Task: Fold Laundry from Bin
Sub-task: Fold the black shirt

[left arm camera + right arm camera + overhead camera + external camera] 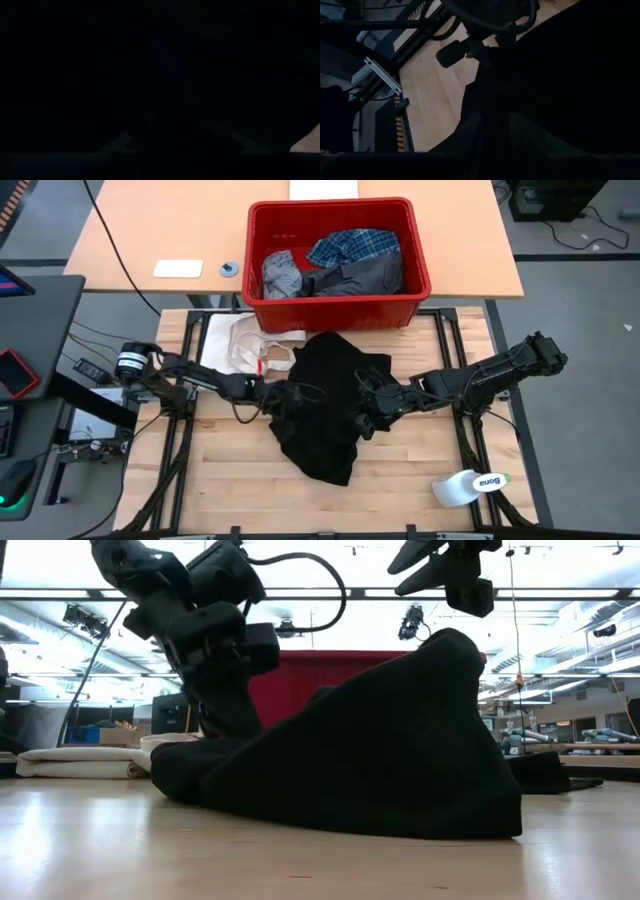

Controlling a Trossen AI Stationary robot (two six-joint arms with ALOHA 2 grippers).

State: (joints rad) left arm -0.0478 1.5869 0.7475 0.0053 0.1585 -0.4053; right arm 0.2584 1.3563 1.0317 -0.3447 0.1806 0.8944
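Gripper Status: Both Arms at the Black Garment

Left gripper (283, 395) sits low at the left edge of the black garment (330, 405), near the middle of the wooden table (220, 480). Its own wrist view is filled with dark cloth, so whether its fingers are spread or pinching cannot be told. In the low view this arm stands behind the left side of the garment.

Right gripper (368, 415) reaches over the garment from the right side. It hovers part open and empty above a fold of the black cloth, which the low view shows lifted into a peak (450, 640) directly under the gripper; the fabric slopes from that peak down to the table on the left.

Surrounding items, left to right:
- A cream-white cloth with strap loops (245, 345) lies near the table's far left corner, touching the garment's left edge.
- The red bin (340, 305) stands just beyond the table's far edge. It holds a light grey garment (280, 275), a dark grey garment (365, 278) and a blue-and-white plaid shirt (350, 245).
- A white Bona bottle (465, 487) lies near the table's near right corner, well apart from the garment.
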